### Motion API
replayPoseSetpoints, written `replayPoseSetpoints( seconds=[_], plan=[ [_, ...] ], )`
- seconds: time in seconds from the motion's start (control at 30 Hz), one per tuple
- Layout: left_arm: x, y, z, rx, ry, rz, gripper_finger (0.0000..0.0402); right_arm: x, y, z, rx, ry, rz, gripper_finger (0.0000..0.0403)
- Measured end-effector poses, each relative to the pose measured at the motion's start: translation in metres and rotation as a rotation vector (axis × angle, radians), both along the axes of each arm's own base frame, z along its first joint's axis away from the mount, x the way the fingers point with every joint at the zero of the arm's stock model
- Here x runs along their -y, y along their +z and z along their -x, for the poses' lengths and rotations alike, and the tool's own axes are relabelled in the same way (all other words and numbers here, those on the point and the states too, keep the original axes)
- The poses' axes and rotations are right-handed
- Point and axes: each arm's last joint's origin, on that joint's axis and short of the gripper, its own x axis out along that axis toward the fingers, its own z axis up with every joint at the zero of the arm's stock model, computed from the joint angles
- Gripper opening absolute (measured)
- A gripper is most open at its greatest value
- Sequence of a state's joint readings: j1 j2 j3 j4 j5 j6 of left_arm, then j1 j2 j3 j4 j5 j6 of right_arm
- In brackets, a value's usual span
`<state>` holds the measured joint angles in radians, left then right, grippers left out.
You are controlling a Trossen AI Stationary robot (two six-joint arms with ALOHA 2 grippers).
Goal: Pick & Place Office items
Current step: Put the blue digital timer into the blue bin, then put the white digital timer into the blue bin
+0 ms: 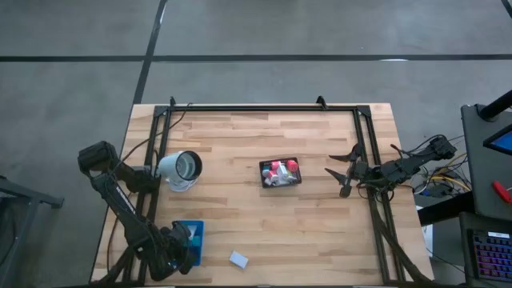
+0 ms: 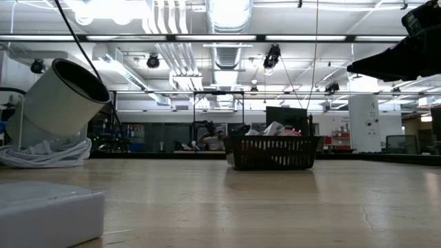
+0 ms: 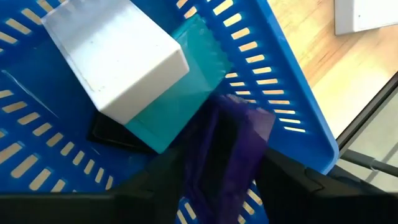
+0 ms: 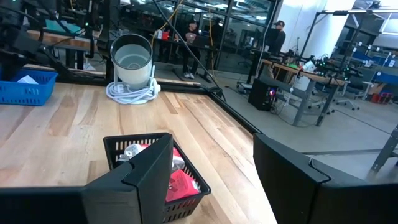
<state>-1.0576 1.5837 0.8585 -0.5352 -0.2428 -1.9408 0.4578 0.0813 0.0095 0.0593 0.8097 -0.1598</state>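
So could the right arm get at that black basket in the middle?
Probably yes. The right pincer hangs open just beside the black basket, with only bare table between them and nothing in its way.

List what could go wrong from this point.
1. The left gripper hangs over the blue tray with a purple packet between its fingers; the packet may land tilted on the teal packet and white block, or snag a finger.
2. Another white block lies near the table edge; a nudge could knock it off.
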Motion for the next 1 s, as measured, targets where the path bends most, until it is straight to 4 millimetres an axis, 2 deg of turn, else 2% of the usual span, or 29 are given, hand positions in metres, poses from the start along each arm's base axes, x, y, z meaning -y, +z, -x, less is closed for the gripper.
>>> replayPoseSetpoints(
  seconds=[0.13, 0.5, 1.0],
  plan=[
    [0.000, 0.000, 0.000, 0.003, -0.003, 0.002, 0.0200, 0.000, 0.000, 0.000, -0.001, 0.000, 0.001, 0.0217],
    [0.000, 0.003, 0.000, 0.010, -0.002, 0.009, 0.0197, 0.000, 0.000, 0.000, -0.001, 0.000, 0.001, 0.0217],
    [-0.008, 0.046, 0.000, 0.185, -0.003, 0.038, 0.0195, 0.000, 0.000, 0.000, 0.000, 0.000, -0.001, 0.0217]
  ],
)
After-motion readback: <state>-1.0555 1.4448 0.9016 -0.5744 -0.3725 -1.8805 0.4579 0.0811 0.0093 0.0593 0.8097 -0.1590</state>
